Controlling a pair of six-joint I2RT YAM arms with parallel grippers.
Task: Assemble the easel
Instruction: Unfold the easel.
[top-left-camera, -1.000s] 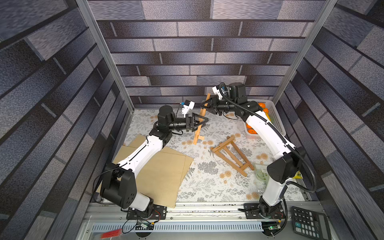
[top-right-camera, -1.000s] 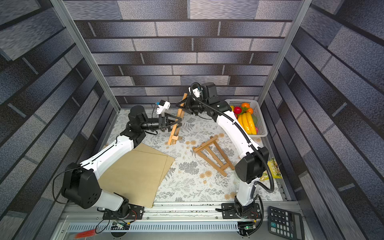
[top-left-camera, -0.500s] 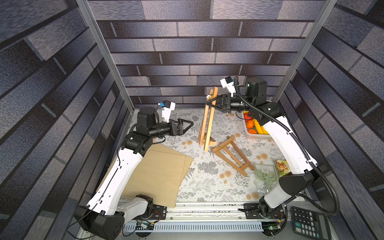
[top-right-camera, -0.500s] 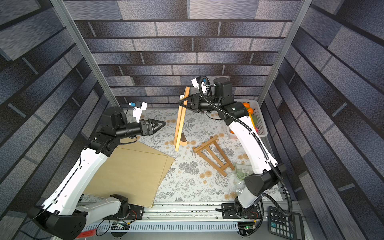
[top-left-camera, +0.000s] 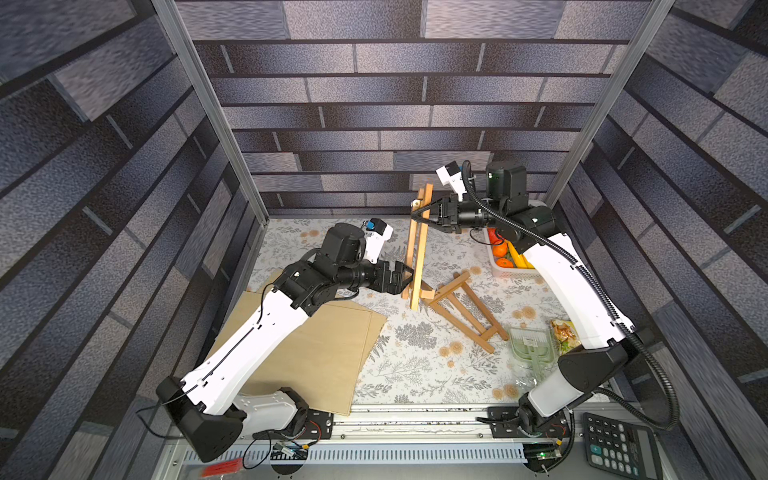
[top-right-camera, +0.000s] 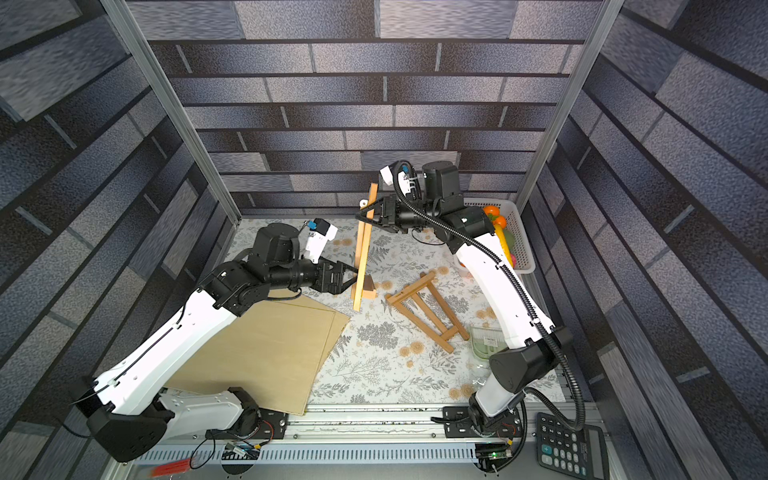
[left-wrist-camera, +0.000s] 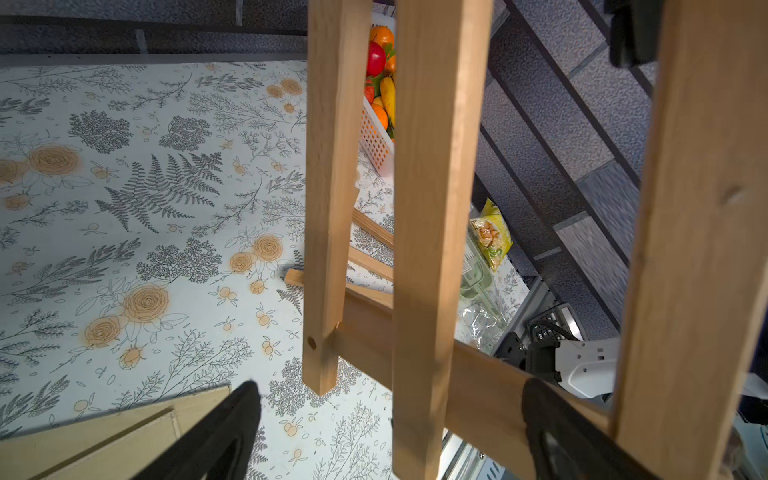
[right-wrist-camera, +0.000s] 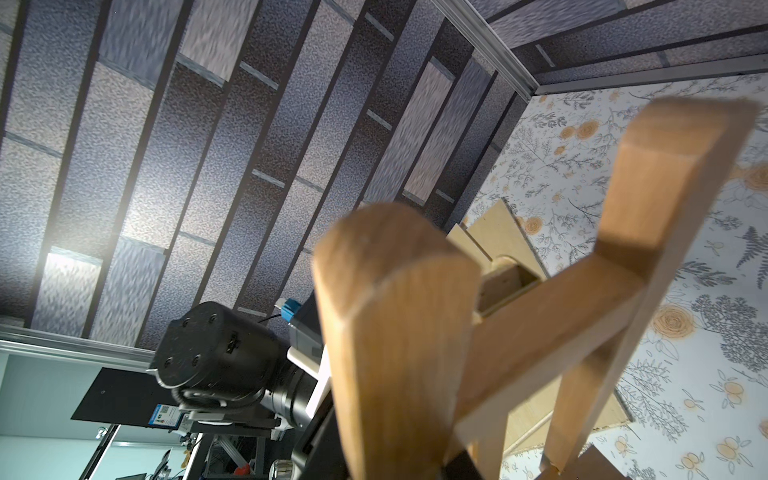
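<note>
Upright frame (top-left-camera: 421, 249) at mid-table (top-left-camera: 415, 374). Second frame (top-left-camera: 449, 289) lies flat on the table just right of it. Cardboard sheets (top-left-camera: 320, 353) at front left. Fruit basket (top-left-camera: 513, 274) at back right. Calculator (top-left-camera: 619, 446) at front right, beyond the table edge.

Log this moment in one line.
right gripper: shut on upright frame, near top | left gripper: open, straddling its foot | second frame: flat on table

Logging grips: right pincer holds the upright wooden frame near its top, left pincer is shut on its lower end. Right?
No: the left pincer is open, fingers spread either side of the wooden frame at its lower end, as the left wrist view shows. The rest stands.
</note>
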